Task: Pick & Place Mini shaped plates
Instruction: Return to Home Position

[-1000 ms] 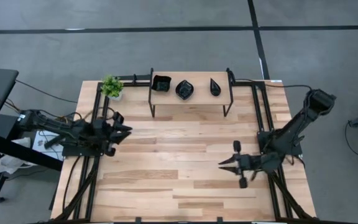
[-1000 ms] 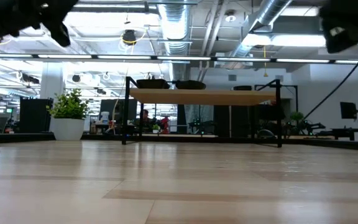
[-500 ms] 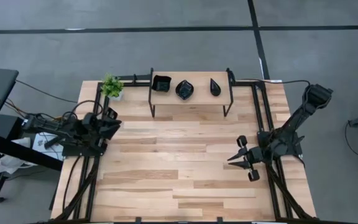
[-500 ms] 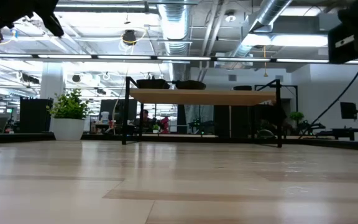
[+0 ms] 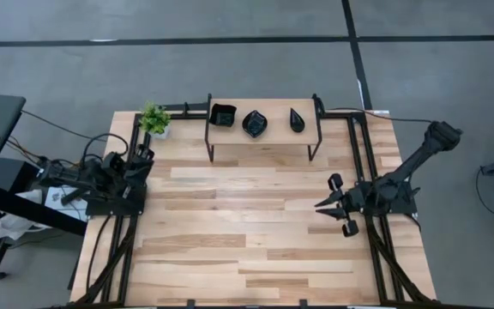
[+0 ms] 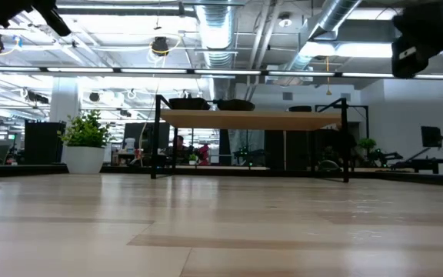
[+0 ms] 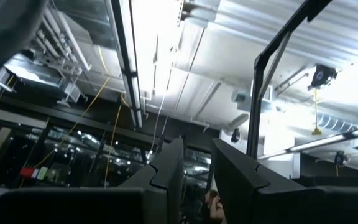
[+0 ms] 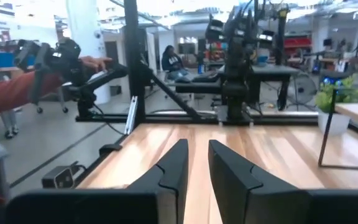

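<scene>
So the left gripper is parked out at the 9 o'clock edge of the counter, tipped up so its wrist camera just stares at the ceiling lights. Its jaws are only a sliver apart, with nothing in them and nothing touching them. Heading right, the little green plant sits at around 11 o'clock, just beside the shelf. The shelf is at 12 o'clock and that's where the mini shaped plates are, all glossy black in a row on top. Left to right it's the square plate, the flower plate and the leaf plate. From this high up I can't tell how many are stacked in each spot. The right gripper hangs over the counter at about 3 to 4 o'clock, pointing in toward the middle. Same deal there, the jaws show just a thin gap, they're empty and well apart from the shelf. Its wrist camera looks across the bare wood at the left arm on the far side, plus a person's reddish sleeve beyond the counter, with a hand on some dark device. Compared with a second ago, both arms have backed off. The left gripper was reaching further in from 9 o'clock and has since folded back and tilted up. The right one slid back out toward its 3 o'clock edge. The plates and plant haven't budged.
</scene>
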`<action>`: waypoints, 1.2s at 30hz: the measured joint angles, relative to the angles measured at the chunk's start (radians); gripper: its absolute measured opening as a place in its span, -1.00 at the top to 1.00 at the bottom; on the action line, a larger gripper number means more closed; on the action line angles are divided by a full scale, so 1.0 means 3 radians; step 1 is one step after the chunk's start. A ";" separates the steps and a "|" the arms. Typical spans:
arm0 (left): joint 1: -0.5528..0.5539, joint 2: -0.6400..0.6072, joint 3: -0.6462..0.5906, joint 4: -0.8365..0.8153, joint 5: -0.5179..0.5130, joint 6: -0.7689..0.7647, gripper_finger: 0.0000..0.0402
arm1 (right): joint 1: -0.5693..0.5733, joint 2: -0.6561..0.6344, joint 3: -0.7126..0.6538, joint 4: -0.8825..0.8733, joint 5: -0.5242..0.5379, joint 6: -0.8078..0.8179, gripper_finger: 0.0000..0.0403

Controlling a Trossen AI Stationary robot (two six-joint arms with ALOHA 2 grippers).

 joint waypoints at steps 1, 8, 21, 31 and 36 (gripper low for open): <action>0.0000 -0.0032 0.0000 0.0001 0.0000 0.0000 0.57 | -0.0048 -0.0111 0.0000 -0.0143 -0.0024 0.0048 0.71; 0.0000 -0.0194 0.0000 0.0002 0.0005 0.0000 0.57 | -0.0342 -0.0922 0.0000 -0.1239 -0.0435 0.0411 0.71; 0.0000 -0.0230 0.0000 0.0006 0.0005 0.0000 0.57 | -0.0454 -0.1669 0.0000 -0.2008 -0.0424 0.0325 0.71; 0.0000 -0.0231 -0.0001 -0.0465 -0.0001 0.0000 0.57 | -0.0451 -0.1477 0.0000 -0.2012 -0.0420 0.0382 0.71; 0.0000 -0.0251 -0.0001 -0.0565 -0.0003 0.0000 0.57 | -0.0451 -0.1423 0.0000 -0.2013 -0.0416 0.0436 0.71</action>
